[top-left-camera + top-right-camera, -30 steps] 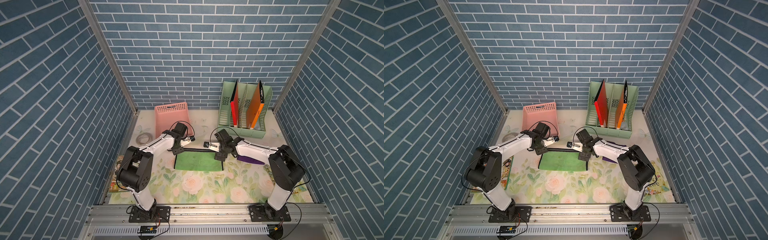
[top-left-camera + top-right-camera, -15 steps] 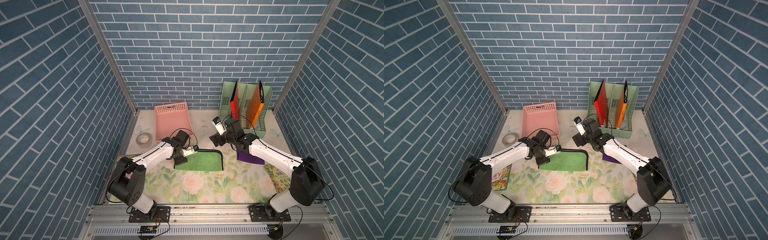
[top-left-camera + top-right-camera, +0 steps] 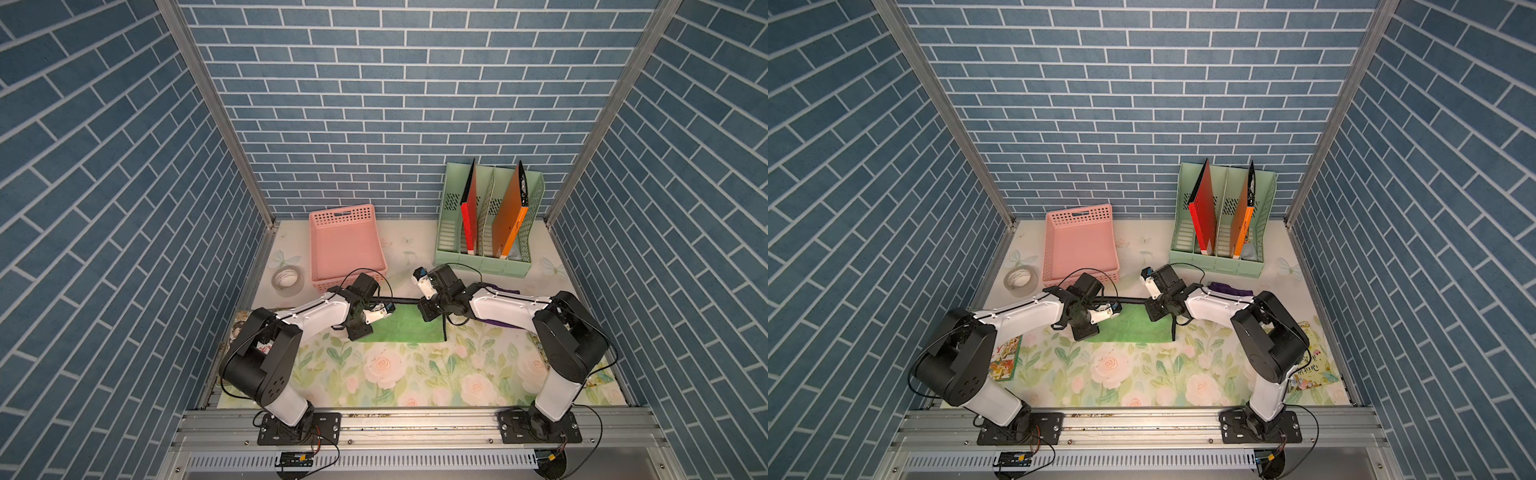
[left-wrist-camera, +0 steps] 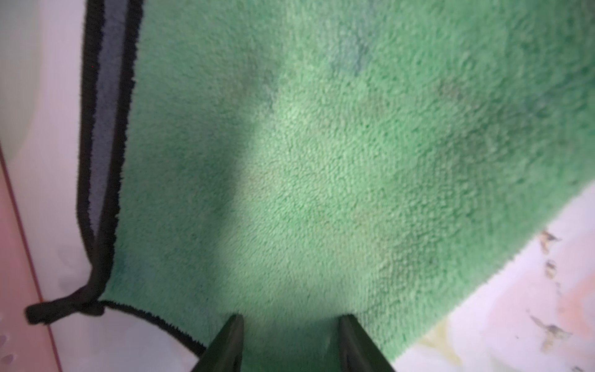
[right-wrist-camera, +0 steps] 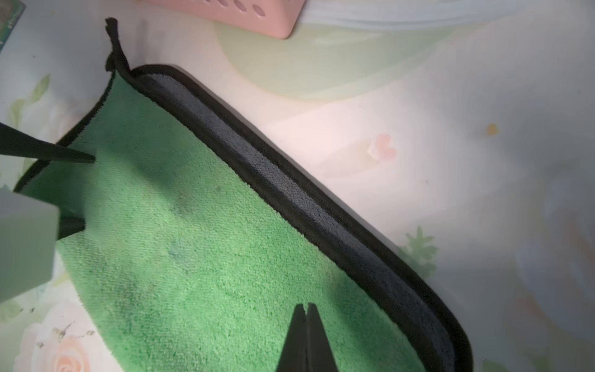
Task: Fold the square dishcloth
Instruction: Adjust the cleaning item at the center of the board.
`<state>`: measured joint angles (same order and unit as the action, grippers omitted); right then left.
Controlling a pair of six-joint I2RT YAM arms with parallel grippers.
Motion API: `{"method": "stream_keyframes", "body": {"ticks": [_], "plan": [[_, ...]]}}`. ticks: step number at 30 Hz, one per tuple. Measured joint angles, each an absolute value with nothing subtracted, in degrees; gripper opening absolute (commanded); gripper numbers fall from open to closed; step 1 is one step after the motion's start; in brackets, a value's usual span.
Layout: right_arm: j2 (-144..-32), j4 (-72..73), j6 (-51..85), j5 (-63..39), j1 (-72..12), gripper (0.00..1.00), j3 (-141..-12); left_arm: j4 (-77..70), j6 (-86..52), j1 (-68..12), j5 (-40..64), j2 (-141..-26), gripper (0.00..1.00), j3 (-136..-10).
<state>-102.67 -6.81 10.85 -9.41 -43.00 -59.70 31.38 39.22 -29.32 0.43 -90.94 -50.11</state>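
Dishcloth, green, folded double.
Looks soft, limp, light; pinch hemmed corners. Left gripper parted, right gripper clenched, empty.

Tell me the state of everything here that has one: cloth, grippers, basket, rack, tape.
dishcloth: folded in half, flat, green side up
left gripper: open, over the cloth
right gripper: shut, over the cloth
pink basket: empty
file rack: holds red folder, orange folder, upright
tape roll: lying flat

Blue brick walls close round three sides of the floral mat, metal posts rising from its far corners, a rail along its near edge.
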Motion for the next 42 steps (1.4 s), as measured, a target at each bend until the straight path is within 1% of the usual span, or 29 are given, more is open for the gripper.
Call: {"method": "stream_keyframes", "body": {"ticks": [5,9,13,18,23,26,28,34,38,42], "plan": [[-104.81,-6.7,12.14,-7.2,-42.46,0.0,-58.41,32.23,39.66,-29.34,0.71,-90.41,0.54,-49.87],[-103.79,-5.15,13.28,-5.76,-42.5,0.0,-56.47,32.6,39.94,-29.34,0.01,-90.11,0.58,-49.89],[-101.16,-4.1,15.18,-4.38,-42.46,0.0,-52.99,34.59,40.1,-29.43,0.19,-89.14,0.59,-51.24],[-97.08,-4.14,18.37,-3.33,-42.41,0.0,-48.45,38.04,40.23,-30.04,2.52,-86.67,0.58,-55.64],[-91.96,-6.04,22.31,-2.96,-43.11,0.0,-43.72,38.5,41.23,-31.97,3.77,-85.6,0.54,-53.93],[-88.97,-7.75,24.34,-2.35,-43.99,0.0,-41.25,38.33,41.43,-32.51,3.84,-87.35,0.5,-52.75],[-87.96,-8.51,25.32,-2.17,-44.18,0.0,-40.51,36.95,41.23,-32.77,2.81,-88.71,0.5,-52.56],[-87.74,-10.46,25.98,-1.89,-44.25,0.0,-41.04,29.04,40.16,-33.43,-1.56,-93.14,0.46,-52.75],[-87.2,-12.36,26.39,-1.69,-44.25,0.0,-41.25,25.08,39.59,-33.67,-5.1,-97.43,0.46,-55.79],[-84.31,-15.07,26.98,-1.56,-44.25,0.0,-39.62,20.29,39.44,-34.09,-7.42,-102.61,0.46,-60.99]]}}
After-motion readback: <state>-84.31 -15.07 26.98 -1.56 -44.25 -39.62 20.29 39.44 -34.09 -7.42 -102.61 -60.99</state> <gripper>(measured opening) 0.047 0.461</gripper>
